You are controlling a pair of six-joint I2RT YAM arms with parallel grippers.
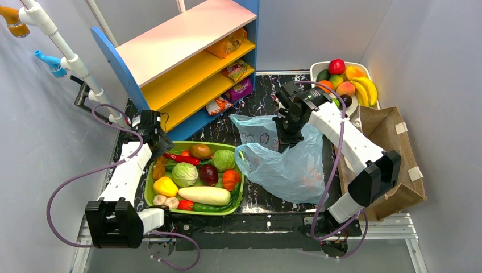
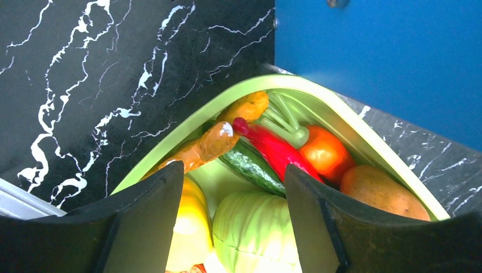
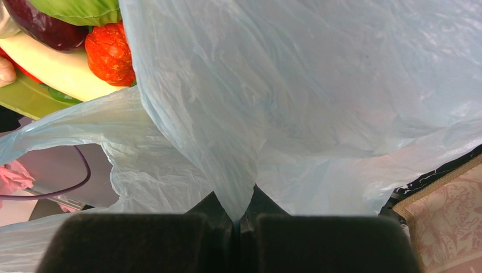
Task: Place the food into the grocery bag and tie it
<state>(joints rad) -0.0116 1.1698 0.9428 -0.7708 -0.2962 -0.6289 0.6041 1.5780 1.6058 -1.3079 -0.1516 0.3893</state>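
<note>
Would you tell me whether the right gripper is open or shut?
Shut: the right gripper pinches a fold of the thin light-blue plastic bag, jaws closed together.

Grocery bag recorded as translucent light blue with small dark printed drawings; table noted as black with white marble veining. Tray observed as lime green, with a pale green cabbage, a white radish, a yellow pepper and a red chilli seen in it. Shelf unit logged with blue sides, pink top and yellow shelves; paper bag noted as brown, and left end effector and right end effector as black.
</note>
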